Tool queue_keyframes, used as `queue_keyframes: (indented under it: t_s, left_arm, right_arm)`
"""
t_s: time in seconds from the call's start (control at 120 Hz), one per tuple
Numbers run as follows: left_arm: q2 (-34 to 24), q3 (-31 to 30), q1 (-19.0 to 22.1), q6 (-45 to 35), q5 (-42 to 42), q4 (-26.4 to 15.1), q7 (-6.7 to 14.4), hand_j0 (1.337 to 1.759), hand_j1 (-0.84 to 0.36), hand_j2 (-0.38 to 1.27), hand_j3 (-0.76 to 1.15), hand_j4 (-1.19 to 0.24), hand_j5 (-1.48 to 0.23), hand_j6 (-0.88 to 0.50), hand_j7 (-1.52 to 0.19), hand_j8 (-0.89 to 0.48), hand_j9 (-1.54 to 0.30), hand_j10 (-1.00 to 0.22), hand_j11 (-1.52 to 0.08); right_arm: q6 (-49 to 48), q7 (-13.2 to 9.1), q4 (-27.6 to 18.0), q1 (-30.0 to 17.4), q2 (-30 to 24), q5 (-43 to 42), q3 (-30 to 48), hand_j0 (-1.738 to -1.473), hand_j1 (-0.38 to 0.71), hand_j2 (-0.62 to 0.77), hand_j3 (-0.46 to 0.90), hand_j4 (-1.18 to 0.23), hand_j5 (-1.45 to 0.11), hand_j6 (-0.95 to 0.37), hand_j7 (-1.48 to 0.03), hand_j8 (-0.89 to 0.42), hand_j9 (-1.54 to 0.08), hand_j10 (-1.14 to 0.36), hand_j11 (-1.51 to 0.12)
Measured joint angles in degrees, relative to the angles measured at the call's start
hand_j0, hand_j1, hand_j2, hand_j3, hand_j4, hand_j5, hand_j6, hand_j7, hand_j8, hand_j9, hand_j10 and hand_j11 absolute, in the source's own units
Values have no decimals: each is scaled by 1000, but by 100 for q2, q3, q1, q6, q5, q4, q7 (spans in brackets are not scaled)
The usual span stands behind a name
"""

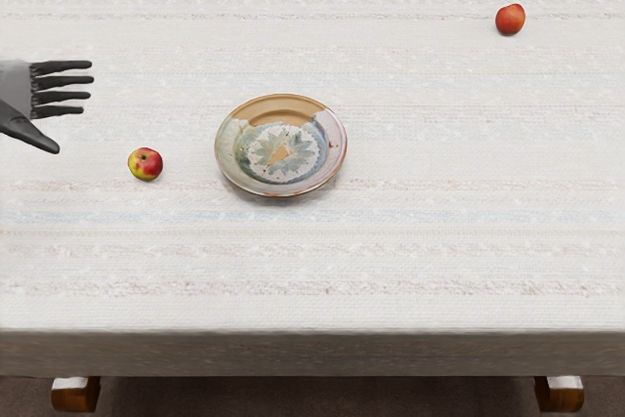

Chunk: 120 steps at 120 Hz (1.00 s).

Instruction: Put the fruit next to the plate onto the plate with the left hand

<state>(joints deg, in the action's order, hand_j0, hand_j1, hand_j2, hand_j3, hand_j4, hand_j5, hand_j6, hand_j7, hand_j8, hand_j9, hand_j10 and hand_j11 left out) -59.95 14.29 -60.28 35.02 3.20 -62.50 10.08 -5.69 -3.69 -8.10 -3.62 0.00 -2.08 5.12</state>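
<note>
A small red and yellow apple (145,163) lies on the white tablecloth just left of the plate (234,165), a round ceramic dish with a tan rim and a green and white leaf pattern. Nothing lies on the plate. My left hand (51,103) reaches in from the left edge, above and to the left of the apple, its dark fingers spread and holding nothing. A gap of cloth separates it from the apple. The right arm is out of view.
A second red apple (510,19) sits far off at the back right of the table. The table's front edge (312,331) runs across the lower part of the view, with wooden feet below it.
</note>
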Motion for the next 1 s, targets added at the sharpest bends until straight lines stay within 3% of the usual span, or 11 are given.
queue_keyframes:
  t_s: [0.3,0.4,0.675,0.875,1.0]
  left_arm:
    - [-8,-73,30,-11,331,133,44,1658,334,3,0,-14,-18,-14,-17,-14,-17,-14,-17]
    - [222,-266,22,-358,538,136,35,1658,331,4,0,-16,-21,-16,-21,-16,-20,-16,-20]
    - [560,-940,-142,-2050,791,38,-32,1658,265,15,0,-72,-93,-73,-93,-73,-92,-72,-92]
    - [867,-1799,-441,-4127,845,-445,-501,1658,221,23,0,-109,-140,-109,-140,-109,-140,-109,-140]
    - [1362,-2420,-727,-5389,844,-746,-635,1658,213,24,0,-116,-149,-116,-149,-116,-149,-116,-149]
  right_arm:
    - [23,0,12,-3,0,-3,-2,-1658,-349,0,0,0,0,0,0,0,0,0,0]
    - [23,0,11,-4,0,-3,-2,-1658,-349,0,0,0,0,0,0,0,0,0,0]
    - [24,0,11,-3,0,-3,-2,-1658,-349,0,0,0,0,0,0,0,0,0,0]
    - [24,0,11,-5,0,-2,-2,-1658,-349,0,0,0,0,0,0,0,0,0,0]
    - [24,0,11,-5,0,-2,-2,-1658,-349,0,0,0,0,0,0,0,0,0,0]
